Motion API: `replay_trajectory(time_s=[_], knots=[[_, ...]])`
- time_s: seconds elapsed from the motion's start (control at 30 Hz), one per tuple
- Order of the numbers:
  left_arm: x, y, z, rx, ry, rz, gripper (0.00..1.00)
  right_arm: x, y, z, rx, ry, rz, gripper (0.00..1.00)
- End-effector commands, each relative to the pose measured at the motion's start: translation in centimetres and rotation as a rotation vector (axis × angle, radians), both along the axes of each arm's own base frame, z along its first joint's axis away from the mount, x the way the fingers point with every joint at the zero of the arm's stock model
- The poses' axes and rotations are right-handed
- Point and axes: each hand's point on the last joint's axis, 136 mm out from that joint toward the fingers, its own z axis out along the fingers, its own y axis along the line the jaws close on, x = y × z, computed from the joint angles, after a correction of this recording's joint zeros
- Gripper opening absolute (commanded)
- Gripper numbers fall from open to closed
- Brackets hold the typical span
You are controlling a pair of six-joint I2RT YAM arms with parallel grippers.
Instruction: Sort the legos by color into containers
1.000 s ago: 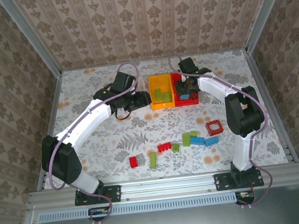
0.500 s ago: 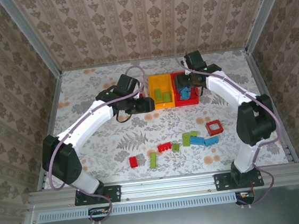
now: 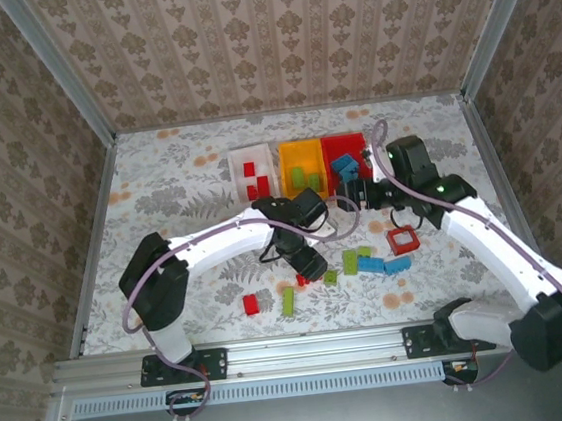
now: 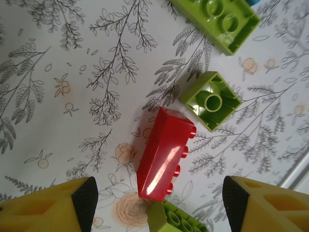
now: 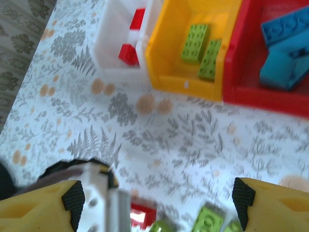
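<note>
Floral tablecloth [image 3: 177, 181]: bins [image 5: 183, 82] in a row upper centre, loose bricks [image 3: 372, 261] lower centre. Left gripper [image 4: 159, 203] open, straddling a red brick [image 4: 164, 154] without touching it. Right gripper [image 5: 157, 203] open, holding nothing.

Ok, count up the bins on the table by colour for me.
white bin: 1
orange-yellow bin: 1
red bin: 1
Total: 3 bins
</note>
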Motion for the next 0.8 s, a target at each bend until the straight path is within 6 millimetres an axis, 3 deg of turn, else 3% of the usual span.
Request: replay_trajectory(time_s=[0.0,0.27,0.5,0.63,0.77], knots=[[-1.2,0.2,-1.7,0.058,0.018,-0.109,0.72,-3.2,0.0,-0.4,0.073,0.084,-0.004,0.85],[-3.2,-0.1,-3.7,0.077,0.113,-0.162,0.71,-4.2,-0.5,-1.2,0.108,0.110,-0.053,0.85],[-2.5,0.7,-6.0,0.154,0.082,-0.128,0.63,-3.7,-0.1,-1.5,0.111,0.115,-0.040,0.84],[-1.5,0.7,-6.6,0.171,0.037,-0.092,0.45,-3.4,0.2,-1.6,0.120,0.120,-0.032,0.83],[0.1,0.5,-5.4,0.148,-0.028,-0.033,0.30,-3.3,0.4,-1.7,0.122,0.126,-0.022,0.81]])
